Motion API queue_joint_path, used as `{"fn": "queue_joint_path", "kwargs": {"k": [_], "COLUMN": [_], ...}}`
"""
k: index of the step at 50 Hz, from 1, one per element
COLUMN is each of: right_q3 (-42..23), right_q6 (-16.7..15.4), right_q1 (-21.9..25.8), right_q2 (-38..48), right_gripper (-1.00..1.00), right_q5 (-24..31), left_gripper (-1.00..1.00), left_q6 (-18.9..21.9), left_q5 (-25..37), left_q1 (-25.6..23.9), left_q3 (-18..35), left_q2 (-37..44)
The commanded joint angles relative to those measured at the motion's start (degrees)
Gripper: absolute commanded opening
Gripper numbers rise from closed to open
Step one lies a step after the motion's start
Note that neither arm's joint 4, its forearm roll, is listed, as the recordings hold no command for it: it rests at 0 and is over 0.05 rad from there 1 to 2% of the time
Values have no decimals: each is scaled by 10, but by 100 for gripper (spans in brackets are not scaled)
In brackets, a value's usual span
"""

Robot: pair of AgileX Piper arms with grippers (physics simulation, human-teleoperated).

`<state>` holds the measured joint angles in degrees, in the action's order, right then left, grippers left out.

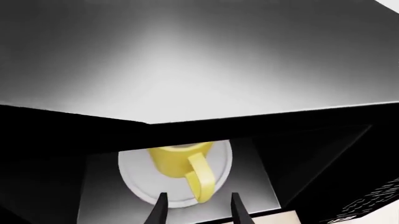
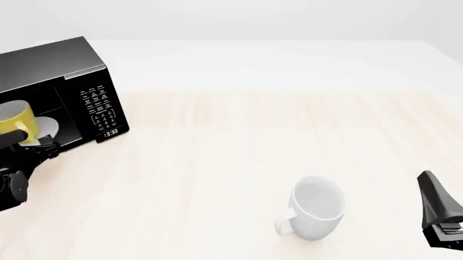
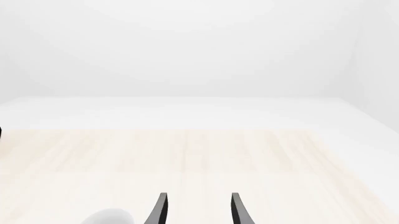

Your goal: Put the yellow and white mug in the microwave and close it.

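1. Yellow mug [image 1: 177, 161] sits on the white plate [image 1: 134, 179] inside the black microwave [image 2: 69, 65], far left of the front view; door not visible.
2. Left claw [image 1: 198, 210] spread, holding nothing, just outside the opening, handle [image 1: 201, 182] pointing toward it.
3. Right claw [image 3: 198, 210] spread, empty, lower right.
4. White mug [image 2: 317, 208] upright on the table [image 2: 239, 141], lower centre.

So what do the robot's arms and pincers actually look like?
All black. Each gripper ends in two thin, tapering, pointed fingers like slim blades, seen on the left gripper and the right gripper. From the front, the left arm looks chunky and jointed, the right arm angular. No cables or markings show.
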<state>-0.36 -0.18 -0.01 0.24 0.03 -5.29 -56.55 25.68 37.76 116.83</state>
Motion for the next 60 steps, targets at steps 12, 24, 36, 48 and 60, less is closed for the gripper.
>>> {"fn": "queue_joint_path", "kwargs": {"k": [12,24,36,48,60], "right_q3": [0,0,0,0,0], "right_q6": [0,0,0,0,0], "right_q1": [0,0,0,0,0], "right_q2": [0,0,0,0,0], "right_gripper": [100,100,100,100,100], "right_q5": [0,0,0,0,0], "left_gripper": [100,100,100,100,100], "left_q6": [-3,-14,-21,-21,-16], "left_q5": [-6,3,13,30,68], "left_q1": [-1,-3,-3,-6,-15], "left_q3": [-41,-73,-106,-131,-156], "left_q2": [-58,-103,-146,-198,-269]}}
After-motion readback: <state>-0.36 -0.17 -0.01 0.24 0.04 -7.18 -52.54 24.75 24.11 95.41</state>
